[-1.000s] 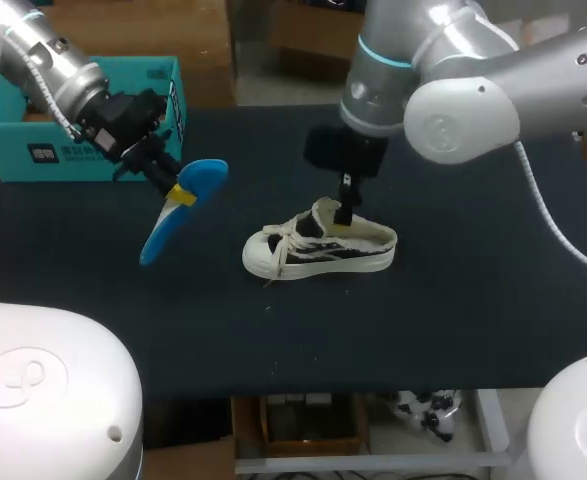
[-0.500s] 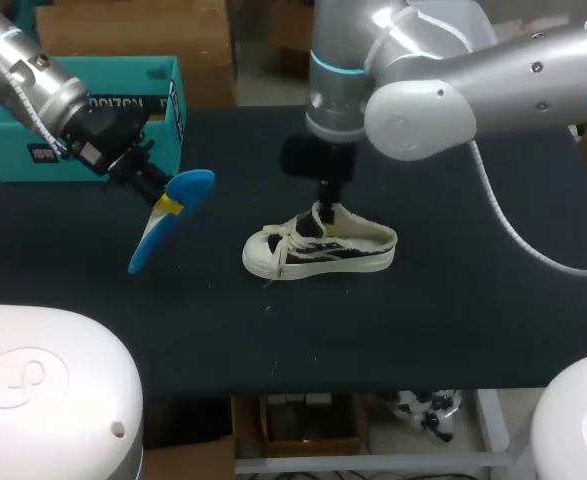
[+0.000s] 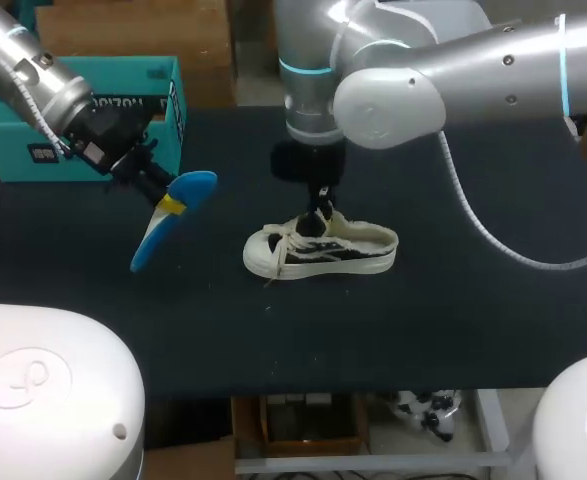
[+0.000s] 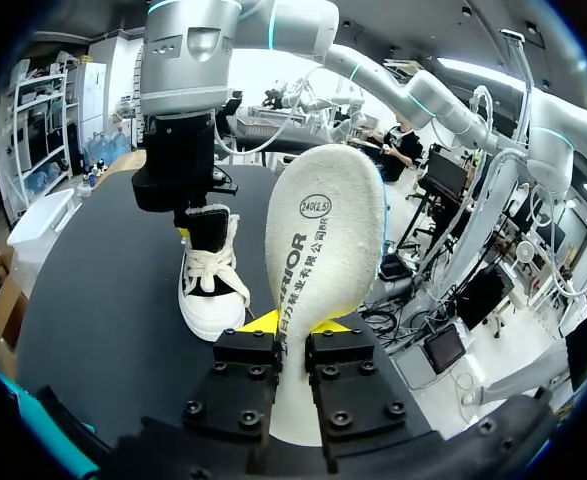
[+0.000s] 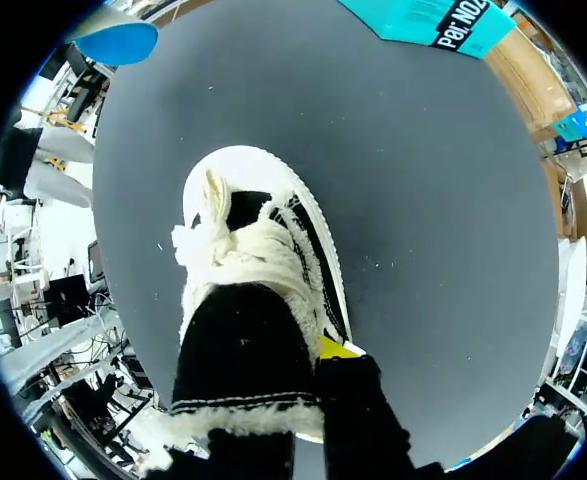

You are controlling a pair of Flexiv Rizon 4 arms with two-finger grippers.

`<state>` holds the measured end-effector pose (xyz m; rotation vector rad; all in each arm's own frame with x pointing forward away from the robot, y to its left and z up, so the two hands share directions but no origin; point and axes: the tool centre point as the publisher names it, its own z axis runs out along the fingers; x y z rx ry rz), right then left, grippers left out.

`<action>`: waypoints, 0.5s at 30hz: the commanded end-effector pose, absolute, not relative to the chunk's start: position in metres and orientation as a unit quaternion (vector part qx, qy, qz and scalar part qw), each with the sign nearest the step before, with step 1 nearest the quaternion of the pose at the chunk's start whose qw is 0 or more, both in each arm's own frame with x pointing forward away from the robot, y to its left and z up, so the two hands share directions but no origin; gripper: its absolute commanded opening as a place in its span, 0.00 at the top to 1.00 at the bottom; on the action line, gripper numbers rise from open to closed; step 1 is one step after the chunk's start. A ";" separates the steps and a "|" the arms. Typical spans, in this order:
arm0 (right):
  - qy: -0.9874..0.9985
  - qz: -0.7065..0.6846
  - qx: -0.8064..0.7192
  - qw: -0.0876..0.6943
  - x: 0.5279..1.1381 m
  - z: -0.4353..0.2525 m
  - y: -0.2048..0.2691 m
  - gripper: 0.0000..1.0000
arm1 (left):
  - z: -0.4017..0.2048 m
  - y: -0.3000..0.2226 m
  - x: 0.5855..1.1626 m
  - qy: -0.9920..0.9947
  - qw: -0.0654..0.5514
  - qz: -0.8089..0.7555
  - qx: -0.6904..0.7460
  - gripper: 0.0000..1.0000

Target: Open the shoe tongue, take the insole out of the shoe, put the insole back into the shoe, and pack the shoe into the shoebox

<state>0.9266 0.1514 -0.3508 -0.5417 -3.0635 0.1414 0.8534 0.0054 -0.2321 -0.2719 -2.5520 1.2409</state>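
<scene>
A white and black sneaker [image 3: 318, 250] lies on its sole mid-table, toe toward my left. My right gripper [image 3: 318, 212] comes down from above onto its raised black tongue [image 5: 243, 350] and is shut on it; one yellow fingertip [image 5: 337, 348] shows beside the tongue, the other is hidden. My left gripper [image 3: 163, 200] hovers left of the shoe, shut on the middle of the insole [image 3: 168, 215], which is blue underneath. In the left wrist view the insole [image 4: 323, 240] stands up from the gripper [image 4: 293, 325], its white top showing, with the shoe [image 4: 208, 290] ahead.
The teal shoebox [image 3: 33, 140] stands open at the back left corner, behind my left arm. The black table [image 3: 473, 300] spreads wide to the right of and in front of the shoe.
My right arm has shifted left over the shoe and its fingers have closed on the tongue. My left arm drew the insole slightly away to the left.
</scene>
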 end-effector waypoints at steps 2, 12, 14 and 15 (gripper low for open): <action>-0.974 0.051 -0.220 0.021 0.921 -0.337 0.149 1.00 | -0.225 -0.002 0.860 -0.883 0.152 0.428 -0.118 1.00; -0.932 0.008 -0.360 0.040 0.907 -0.314 0.147 1.00 | -0.204 -0.022 0.871 -0.860 0.169 0.422 -0.232 1.00; -0.922 -0.001 -0.384 0.044 0.904 -0.312 0.149 1.00 | -0.201 -0.026 0.872 -0.857 0.172 0.418 -0.246 1.00; -0.917 -0.002 -0.396 0.045 0.903 -0.312 0.150 1.00 | -0.200 -0.028 0.873 -0.855 0.174 0.418 -0.254 1.00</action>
